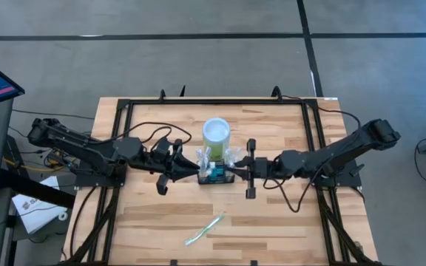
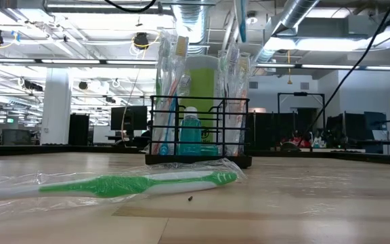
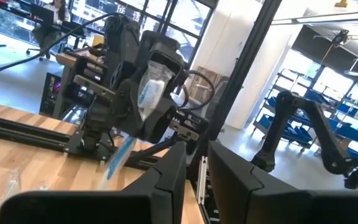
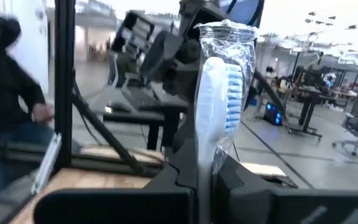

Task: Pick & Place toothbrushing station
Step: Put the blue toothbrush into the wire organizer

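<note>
The toothbrushing station (image 2: 198,157), a black wire caddy (image 1: 214,179), stands mid-table with wrapped toothbrushes and a teal bottle (image 2: 190,132) upright in it. My right gripper (image 1: 233,171) hovers over its right side, shut on a wrapped white toothbrush with blue bristles (image 4: 215,87). The blue handle (image 2: 240,20) hangs down over the caddy. My left gripper (image 1: 197,171) is level over the caddy's left side, open by a narrow gap (image 3: 196,171), with nothing seen in it. My right gripper pinches the wrapped toothbrush between its two fingers just below the head (image 4: 202,152). The fingers come level from the table's right and lie across the brush. The brush stands nearly upright, head (image 3: 151,87) up, handle (image 3: 120,155) slanting down, lifted off the table.
A lime-green cup (image 1: 216,133) stands just behind the caddy. A green toothbrush in a clear wrapper (image 1: 205,229) lies flat on the wood near the front edge (image 2: 134,183). A black frame (image 1: 124,107) runs round the tabletop.
</note>
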`<state>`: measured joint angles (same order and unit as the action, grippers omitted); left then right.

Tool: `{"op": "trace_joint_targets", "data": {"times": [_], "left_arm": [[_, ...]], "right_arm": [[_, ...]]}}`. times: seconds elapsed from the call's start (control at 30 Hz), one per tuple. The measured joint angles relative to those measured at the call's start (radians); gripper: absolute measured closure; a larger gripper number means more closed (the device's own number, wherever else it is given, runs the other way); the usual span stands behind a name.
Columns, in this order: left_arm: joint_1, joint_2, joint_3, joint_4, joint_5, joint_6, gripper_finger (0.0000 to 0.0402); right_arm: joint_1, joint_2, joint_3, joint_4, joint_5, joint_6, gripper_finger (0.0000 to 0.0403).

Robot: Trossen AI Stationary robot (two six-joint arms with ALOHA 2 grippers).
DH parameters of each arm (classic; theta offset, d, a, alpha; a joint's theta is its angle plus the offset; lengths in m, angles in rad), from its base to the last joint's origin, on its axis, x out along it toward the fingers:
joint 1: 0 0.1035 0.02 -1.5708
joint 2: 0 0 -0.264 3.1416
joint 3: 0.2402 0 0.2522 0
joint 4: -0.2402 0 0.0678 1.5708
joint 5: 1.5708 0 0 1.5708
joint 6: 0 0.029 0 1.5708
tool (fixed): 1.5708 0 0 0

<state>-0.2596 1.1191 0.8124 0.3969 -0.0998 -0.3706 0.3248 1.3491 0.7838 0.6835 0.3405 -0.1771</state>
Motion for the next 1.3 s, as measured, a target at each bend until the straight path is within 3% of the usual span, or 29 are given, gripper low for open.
{"op": "trace_joint_targets", "data": {"times": [0.6, 1.0, 1.3], "left_arm": [[0.000, 0.000, 0.000, 0.002, -0.004, 0.028, 0.0344], [0.000, 0.000, -0.001, 0.002, -0.004, 0.052, 0.0341], [0.000, 0.001, -0.001, 0.001, -0.004, 0.052, 0.0341]], "right_arm": [[-0.021, 0.000, -0.266, 0.373, 0.054, 0.073, 0.0402], [-0.059, 0.259, -0.268, 0.682, 0.053, 0.066, 0.0401], [-0.058, 0.296, -0.275, 0.680, 0.053, 0.057, 0.0401]]}}
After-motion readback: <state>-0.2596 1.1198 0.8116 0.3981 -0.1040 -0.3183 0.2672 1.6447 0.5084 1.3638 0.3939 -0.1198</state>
